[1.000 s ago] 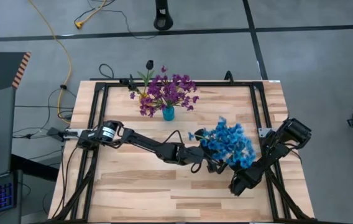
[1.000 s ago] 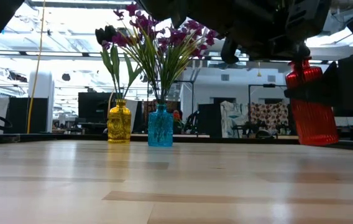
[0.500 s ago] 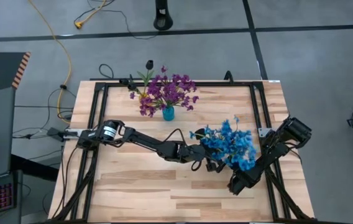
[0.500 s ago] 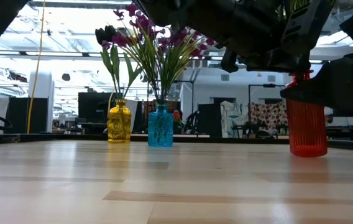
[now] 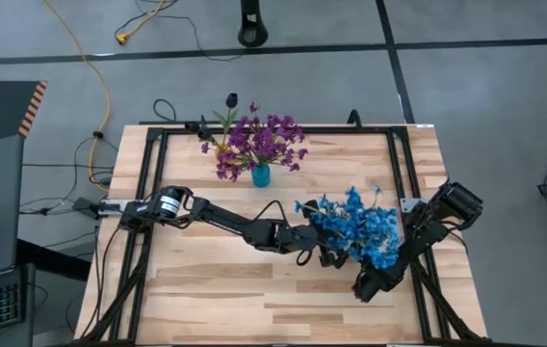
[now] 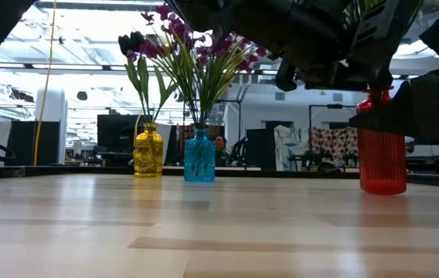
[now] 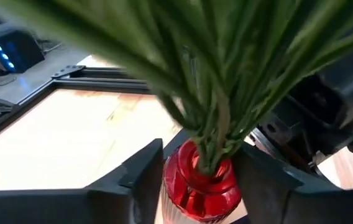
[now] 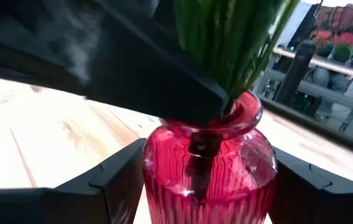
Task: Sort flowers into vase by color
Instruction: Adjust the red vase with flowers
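Note:
The red ribbed glass vase (image 6: 382, 158) stands upright with its base on the table and holds the blue flowers (image 5: 358, 227), whose green stems (image 7: 217, 118) go into its mouth. My right gripper (image 8: 207, 165) is part open around the vase's body. My left gripper (image 7: 201, 157) is open, with a finger on each side of the stems at the vase's neck. In the high view the blossoms hide the vase. Purple flowers (image 5: 259, 143) stand in a blue vase (image 6: 199, 156). A dark blossom (image 5: 232, 99) stands in a yellow vase (image 6: 148, 151). My left gripper has one finger (image 8: 164, 81) lying against the green stems (image 8: 226, 56) just above the vase's mouth; whether the other finger touches, I cannot tell. My right gripper has the red vase's ribbed body (image 8: 207, 186) between its two fingers (image 8: 123, 180), coming level from the table's near right side. The vase stands upright on its base.
The yellow and blue vases stand side by side near the table's far edge. A black frame rail (image 5: 397, 164) runs around the table top. Bare wood (image 5: 216, 280) lies toward the near left.
The red vase was lifted clear and tilted a second ago; it has come down and now stands upright on the table. The blue blossoms have swung a little toward the table's near right as it straightened.

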Tool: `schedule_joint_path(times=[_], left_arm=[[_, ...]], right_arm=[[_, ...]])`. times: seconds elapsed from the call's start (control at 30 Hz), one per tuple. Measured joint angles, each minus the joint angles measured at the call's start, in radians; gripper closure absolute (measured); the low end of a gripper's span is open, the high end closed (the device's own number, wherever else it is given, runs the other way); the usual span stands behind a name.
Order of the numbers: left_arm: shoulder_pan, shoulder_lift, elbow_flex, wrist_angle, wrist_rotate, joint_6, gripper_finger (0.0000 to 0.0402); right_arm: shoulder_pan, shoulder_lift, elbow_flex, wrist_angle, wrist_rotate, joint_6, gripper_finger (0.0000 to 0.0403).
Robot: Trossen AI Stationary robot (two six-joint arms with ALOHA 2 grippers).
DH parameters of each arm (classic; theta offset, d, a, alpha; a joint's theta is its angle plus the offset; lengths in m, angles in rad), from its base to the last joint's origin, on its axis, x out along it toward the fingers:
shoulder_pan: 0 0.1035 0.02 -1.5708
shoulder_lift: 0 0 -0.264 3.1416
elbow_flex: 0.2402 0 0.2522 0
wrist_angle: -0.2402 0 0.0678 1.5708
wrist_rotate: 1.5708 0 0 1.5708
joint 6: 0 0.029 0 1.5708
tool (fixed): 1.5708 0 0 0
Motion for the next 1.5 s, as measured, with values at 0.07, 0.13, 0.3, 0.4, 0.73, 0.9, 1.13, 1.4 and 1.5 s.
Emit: schedule_joint_path(times=[0.07,0.13,0.3,0.4,0.73,0.9,1.13,1.4,1.5], left_arm=[[0.000,0.000,0.000,0.000,0.000,-0.006,0.0212],[0.000,-0.005,0.000,-0.006,0.003,-0.010,0.0194],[0.000,-0.005,0.023,-0.023,0.007,-0.009,0.0167],[0.002,-0.005,0.049,-0.042,0.007,-0.009,0.0164],[0.013,-0.006,0.121,-0.176,0.016,-0.031,0.0164],[0.014,-0.006,0.124,-0.176,0.000,-0.029,0.0164],[0.013,-0.006,0.124,-0.238,-0.002,-0.028,0.0164],[0.013,-0.006,0.124,-0.254,-0.003,-0.028,0.0164],[0.013,-0.006,0.124,-0.254,-0.004,-0.027,0.0164]], right_arm=[[0.000,-0.004,0.000,-0.006,-0.029,0.022,0.0101],[-0.006,-0.018,0.000,-0.010,-0.075,0.031,0.0101],[-0.035,-0.078,0.000,-0.035,-0.188,0.020,0.0101],[-0.054,-0.119,0.000,-0.052,-0.193,0.020,0.0101],[-0.071,-0.171,0.000,-0.086,-0.234,-0.007,0.0102],[-0.079,-0.174,0.000,-0.087,-0.255,-0.009,0.0102],[-0.080,-0.213,0.000,-0.108,-0.294,-0.010,0.0102],[-0.080,-0.276,0.000,-0.126,-0.368,-0.037,0.0102],[-0.079,-0.296,0.000,-0.144,-0.402,-0.038,0.0102]])
